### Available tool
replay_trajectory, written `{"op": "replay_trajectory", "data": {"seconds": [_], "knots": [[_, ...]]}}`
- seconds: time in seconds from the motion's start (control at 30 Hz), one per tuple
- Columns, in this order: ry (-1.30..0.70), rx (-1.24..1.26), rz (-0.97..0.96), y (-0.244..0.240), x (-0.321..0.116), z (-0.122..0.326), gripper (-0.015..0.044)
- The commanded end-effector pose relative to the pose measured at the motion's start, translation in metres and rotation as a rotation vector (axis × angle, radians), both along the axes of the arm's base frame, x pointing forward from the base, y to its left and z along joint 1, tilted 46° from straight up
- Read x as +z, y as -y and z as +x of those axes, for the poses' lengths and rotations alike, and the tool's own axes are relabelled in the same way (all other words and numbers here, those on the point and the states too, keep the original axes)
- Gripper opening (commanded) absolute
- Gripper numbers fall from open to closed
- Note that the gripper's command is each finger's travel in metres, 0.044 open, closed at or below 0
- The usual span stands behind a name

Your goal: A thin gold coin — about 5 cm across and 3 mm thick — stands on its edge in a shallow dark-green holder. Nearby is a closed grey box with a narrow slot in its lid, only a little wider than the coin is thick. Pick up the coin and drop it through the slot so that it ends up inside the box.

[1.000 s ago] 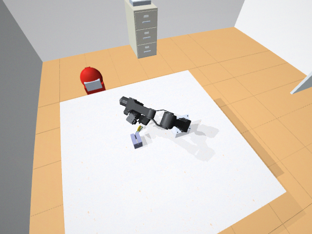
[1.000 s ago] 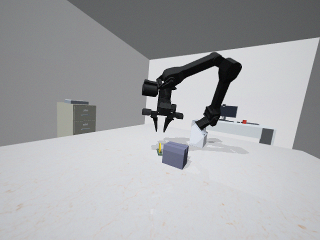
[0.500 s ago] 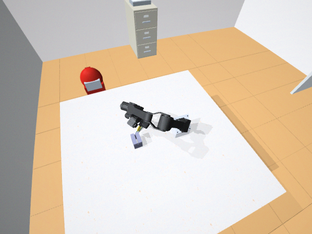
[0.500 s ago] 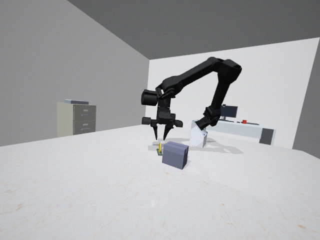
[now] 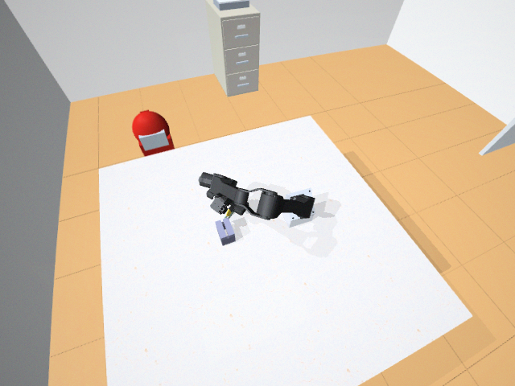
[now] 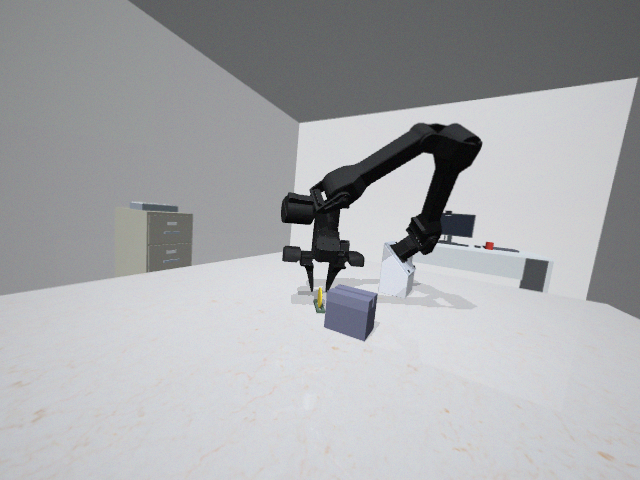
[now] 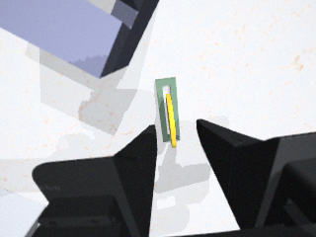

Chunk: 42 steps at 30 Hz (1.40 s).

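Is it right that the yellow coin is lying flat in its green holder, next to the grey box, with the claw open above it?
Not quite. The coin is standing on its edge in the holder, not lying flat; the wrist view shows its thin rim upright. The rest holds: the box sits beside it, and the gripper hangs open above it.
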State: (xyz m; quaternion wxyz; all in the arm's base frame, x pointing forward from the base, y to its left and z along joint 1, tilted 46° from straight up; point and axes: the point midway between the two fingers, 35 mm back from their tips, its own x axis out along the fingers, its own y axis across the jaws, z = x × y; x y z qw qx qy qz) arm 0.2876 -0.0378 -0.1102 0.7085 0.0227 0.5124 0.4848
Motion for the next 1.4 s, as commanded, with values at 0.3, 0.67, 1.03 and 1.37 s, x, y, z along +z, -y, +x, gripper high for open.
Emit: {"op": "replay_trajectory", "data": {"seconds": [0.3,0.67,1.03,1.37], "knots": [[-0.011,-0.004,0.011,-0.017,-0.016,-0.003,0.0161],[-0.011,-0.003,0.012,-0.023,-0.02,-0.003,0.0029],[-0.011,-0.003,0.012,-0.023,-0.02,-0.003,0.0],[-0.011,-0.004,0.008,-0.007,-0.007,-0.001,0.0]]}}
